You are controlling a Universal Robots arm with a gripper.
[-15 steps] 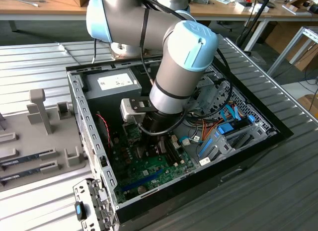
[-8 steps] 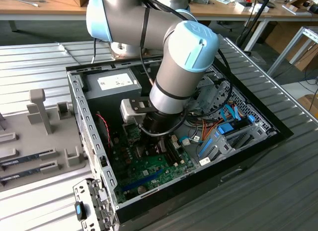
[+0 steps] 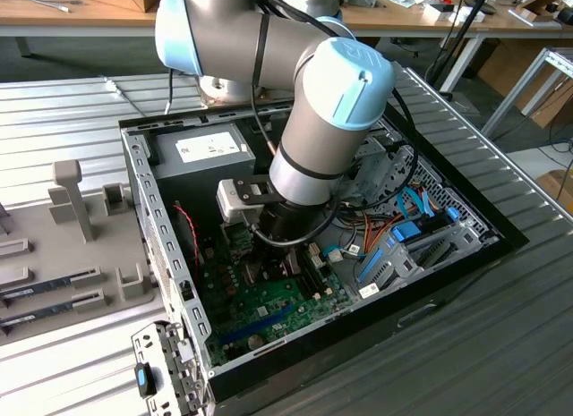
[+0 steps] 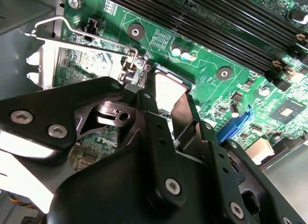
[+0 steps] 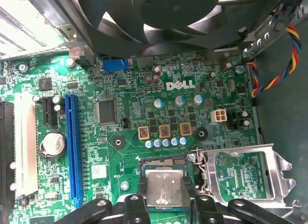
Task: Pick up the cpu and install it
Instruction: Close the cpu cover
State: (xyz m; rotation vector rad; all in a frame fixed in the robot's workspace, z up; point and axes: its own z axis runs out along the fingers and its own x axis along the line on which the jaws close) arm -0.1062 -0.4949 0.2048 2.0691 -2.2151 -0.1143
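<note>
Setting: ribbed grey metal bench [image 3: 72, 112] with wooden tables behind; an open computer case [image 3: 430, 295] lies flat on it, a grey power-supply box [image 3: 201, 152] in its far corner.
Arm pose: the arm [image 3: 322, 121] reaches from behind the case, its forearm slanting down over the middle, wrist pointing straight down at the green motherboard [image 3: 269, 300].
Gripper: the gripper [image 5: 164, 195] sits low over the board; in both wrist views its black fingers [image 4: 159, 137] flank a silvery square.
Fingers: closing on the cpu [image 5: 164, 188], one finger beside each opposite edge.
Cpu place: between the fingertips, flat, at the open socket [image 5: 161, 161]; whether it already rests in the socket cannot be told.
Socket frame: the metal load plate [image 5: 245, 173] is swung open just beside the fingers, its wire lever [image 4: 82, 33] raised.
Near the fingers: blue expansion slot [image 5: 72, 149] to one side, black fan [image 5: 159, 17] beyond the socket.
Bench, exterior view's left: grey holder blocks [image 3: 76, 197] and long memory sticks [image 3: 49, 286], well apart from the gripper.
</note>
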